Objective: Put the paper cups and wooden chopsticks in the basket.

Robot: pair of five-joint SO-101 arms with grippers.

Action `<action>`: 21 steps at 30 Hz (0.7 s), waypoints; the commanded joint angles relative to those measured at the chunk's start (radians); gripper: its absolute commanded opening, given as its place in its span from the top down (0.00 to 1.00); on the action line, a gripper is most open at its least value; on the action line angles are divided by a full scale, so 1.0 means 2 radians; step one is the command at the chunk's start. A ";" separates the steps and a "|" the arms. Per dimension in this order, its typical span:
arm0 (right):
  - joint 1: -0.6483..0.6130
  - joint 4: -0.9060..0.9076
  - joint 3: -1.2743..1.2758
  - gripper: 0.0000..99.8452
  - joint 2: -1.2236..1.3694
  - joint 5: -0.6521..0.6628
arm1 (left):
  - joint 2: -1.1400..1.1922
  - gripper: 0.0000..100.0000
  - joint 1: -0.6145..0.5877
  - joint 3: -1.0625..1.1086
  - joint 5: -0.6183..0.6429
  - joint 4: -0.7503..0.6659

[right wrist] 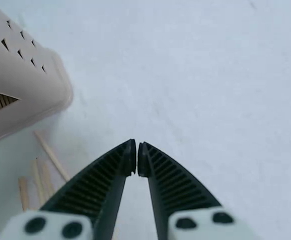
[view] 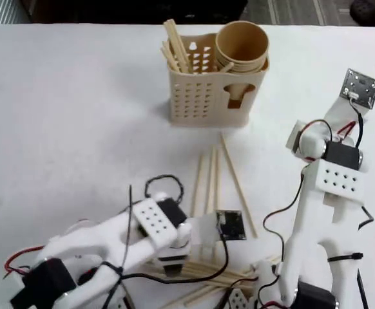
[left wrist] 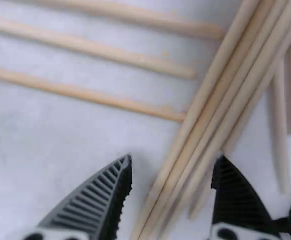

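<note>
High view: basket (view: pixel 207 103) at far-middle of bench (view: pixel 58 96), with stacked cups (view: pixel 241 44) and a few chopsticks (view: pixel 176 45) standing inside. Loose sticks (view: pixel 214 177) flat on bench between basket and near edge, roughly pointing at basket. Bundle (view: pixel 239 278) lying crosswise by near edge. Left arm (view: pixel 110 238) low at near-left corner, reaching over bundle. Right arm (view: pixel 332 174) by right edge, apart from basket.

Left wrist view: left claw (left wrist: pixel 173 162) spread, one finger on each side of bundle, not closed on it. Cannot tell whether tips touch bench. Three single sticks running crosswise just beyond.

Right wrist view: right claw (right wrist: pixel 136 150) pressed together, pinching nothing, over bare bench. Basket corner near, stick ends beside it.
</note>
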 commanded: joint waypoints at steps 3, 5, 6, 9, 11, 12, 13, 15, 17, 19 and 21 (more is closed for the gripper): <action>0.006 -0.007 -0.002 0.98 -0.017 -0.005 | 0.000 0.74 0.008 -0.019 0.028 -0.016; 0.006 -0.007 -0.002 0.98 -0.017 -0.005 | 0.000 0.74 0.008 -0.017 0.031 -0.016; 0.006 -0.007 -0.002 0.98 -0.017 -0.004 | 0.000 0.74 0.008 -0.015 0.031 -0.016; 0.006 -0.007 -0.002 0.98 -0.017 -0.004 | 0.000 0.74 0.007 -0.015 0.035 -0.016; 0.006 -0.007 -0.002 0.98 -0.017 -0.003 | 0.000 0.76 0.007 -0.015 0.056 -0.021; 0.006 -0.007 -0.002 0.98 -0.017 -0.003 | 0.001 0.77 0.007 -0.015 0.065 -0.028; 0.006 -0.007 -0.002 0.98 -0.017 -0.003 | 0.001 0.79 0.006 -0.012 0.072 -0.035; 0.006 -0.007 -0.002 0.98 -0.017 -0.003 | 0.001 0.82 0.007 -0.004 0.074 -0.040; 0.006 -0.007 -0.002 0.98 -0.017 -0.003 | 0.001 0.83 0.007 -0.002 0.075 -0.040; 0.006 -0.007 -0.002 0.98 -0.017 -0.003 | 0.001 0.84 0.007 -0.001 0.077 -0.040; 0.006 -0.007 -0.002 0.98 -0.017 -0.003 | 0.000 0.86 0.006 0.001 0.077 -0.040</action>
